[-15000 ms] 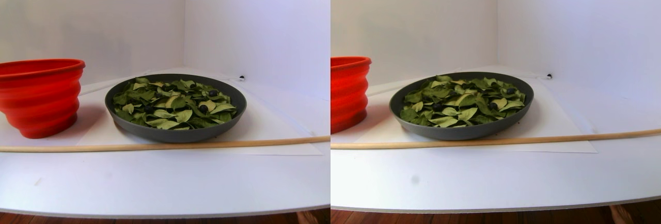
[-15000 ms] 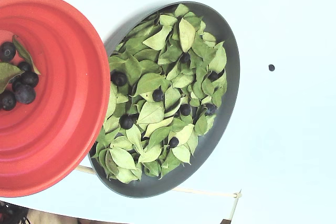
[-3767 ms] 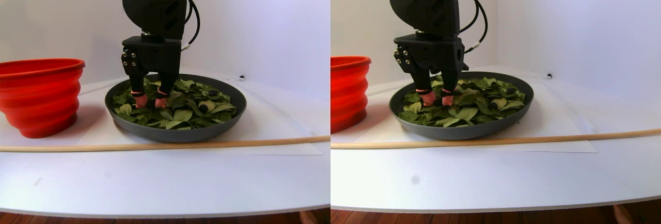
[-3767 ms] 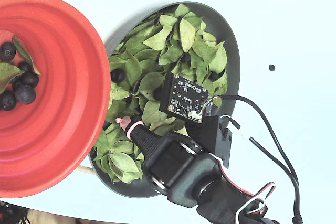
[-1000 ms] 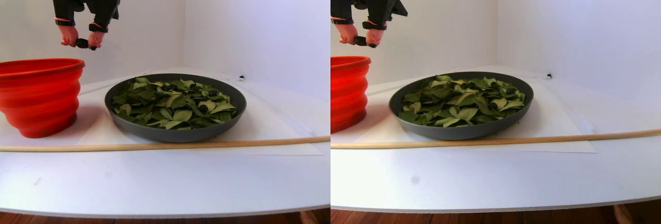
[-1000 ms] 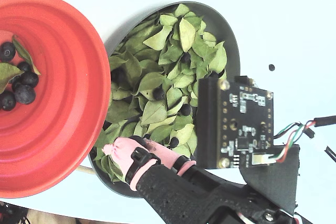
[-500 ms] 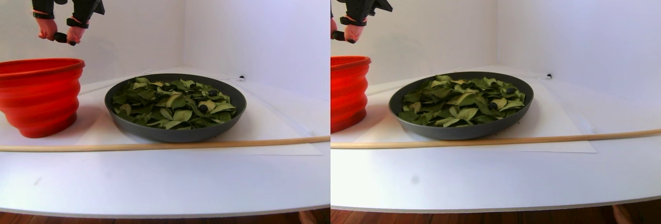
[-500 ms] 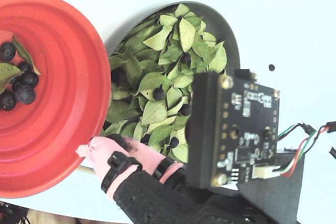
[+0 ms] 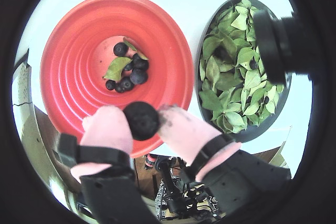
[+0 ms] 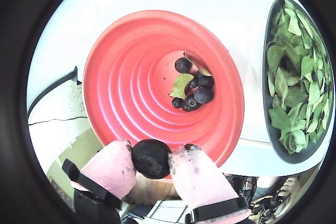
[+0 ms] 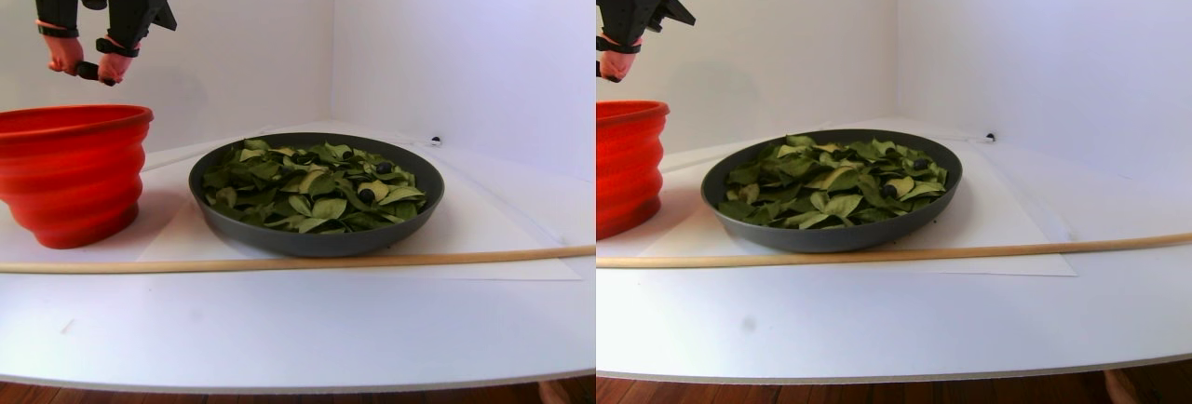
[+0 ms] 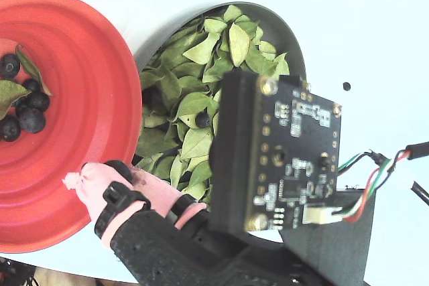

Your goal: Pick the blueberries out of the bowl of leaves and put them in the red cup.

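Gripper (image 9: 140,121) clamped on a blueberry (image 9: 141,120), held above the near rim of the red cup (image 9: 73,51); bowl (image 9: 201,56) of leaves (image 9: 231,77) to its right.

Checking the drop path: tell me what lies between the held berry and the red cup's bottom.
Nothing: in a wrist view, the held blueberry hangs over the red cup's bare rings.

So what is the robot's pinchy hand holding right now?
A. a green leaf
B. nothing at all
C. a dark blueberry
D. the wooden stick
C. In both wrist views the gripper has a round dark blueberry pinched between its two pink fingertips, above the edge of the red cup, where more berries already lie.
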You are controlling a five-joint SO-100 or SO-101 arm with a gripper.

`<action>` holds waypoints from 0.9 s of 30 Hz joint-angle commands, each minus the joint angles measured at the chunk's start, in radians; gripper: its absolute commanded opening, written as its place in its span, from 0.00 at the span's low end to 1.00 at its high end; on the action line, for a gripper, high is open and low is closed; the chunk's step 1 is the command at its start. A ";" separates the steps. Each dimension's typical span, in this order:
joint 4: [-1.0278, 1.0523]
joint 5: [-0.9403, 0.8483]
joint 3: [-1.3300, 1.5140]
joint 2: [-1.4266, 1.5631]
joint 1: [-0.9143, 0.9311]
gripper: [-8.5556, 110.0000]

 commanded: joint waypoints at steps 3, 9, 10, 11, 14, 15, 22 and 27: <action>-0.018 0.017 -0.008 0.002 -0.026 0.23; -0.018 0.018 -0.009 0.006 -0.008 0.26; -0.018 0.015 -0.011 0.006 -0.002 0.26; -0.017 0.011 -0.014 0.008 0.005 0.25; 0.002 -0.011 -0.015 0.029 0.037 0.24; 0.009 -0.015 -0.015 0.038 0.049 0.24; 0.012 -0.078 -0.031 0.026 0.121 0.23; 0.032 -0.117 -0.043 0.029 0.160 0.22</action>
